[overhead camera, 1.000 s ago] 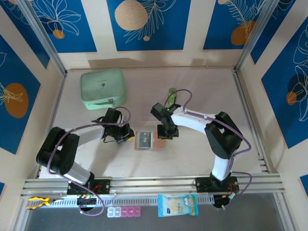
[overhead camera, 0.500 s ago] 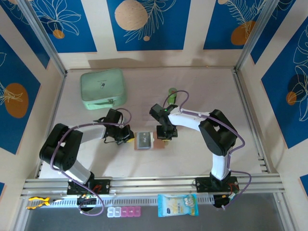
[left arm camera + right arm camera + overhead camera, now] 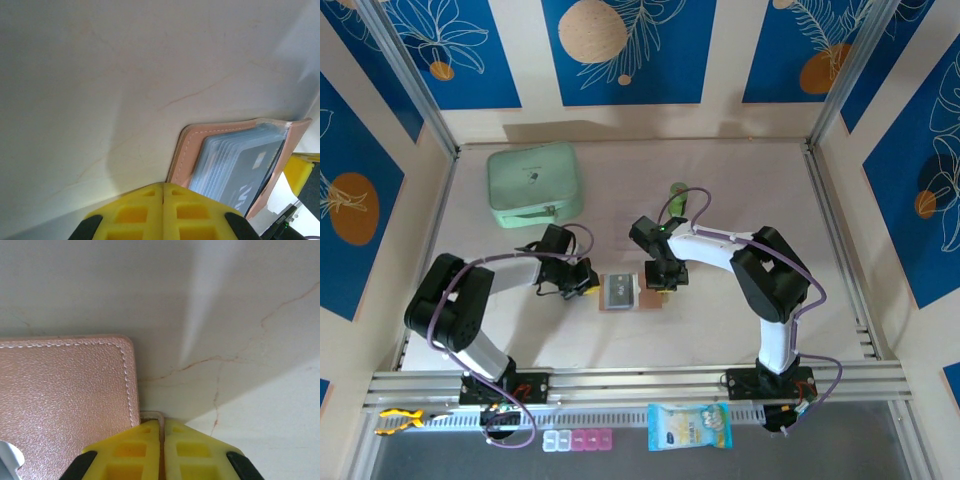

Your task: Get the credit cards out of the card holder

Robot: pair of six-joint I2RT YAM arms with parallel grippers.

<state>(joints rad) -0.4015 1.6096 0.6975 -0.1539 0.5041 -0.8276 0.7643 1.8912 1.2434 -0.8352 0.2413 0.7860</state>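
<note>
Card holder (image 3: 621, 293): lay open at mid table (image 3: 620, 190), between the arms | credit cards (image 3: 239, 169): stacked in its pocket | left gripper (image 3: 163, 199): pressed together, empty, beside holder's left edge | right gripper (image 3: 162, 437): pinched holder's tan flap corner

The card holder (image 3: 638, 298) is laid open at bench (image 3: 740, 180) centre, w/ the credit cards (image 3: 617, 291) in its left half. The left end effector (image 3: 591, 285) is set just left of it, the right end effector (image 3: 659, 288) at its right edge. Behind: zip case (image 3: 534, 184) to the left, cylinder (image 3: 677, 191) to the right.
</note>
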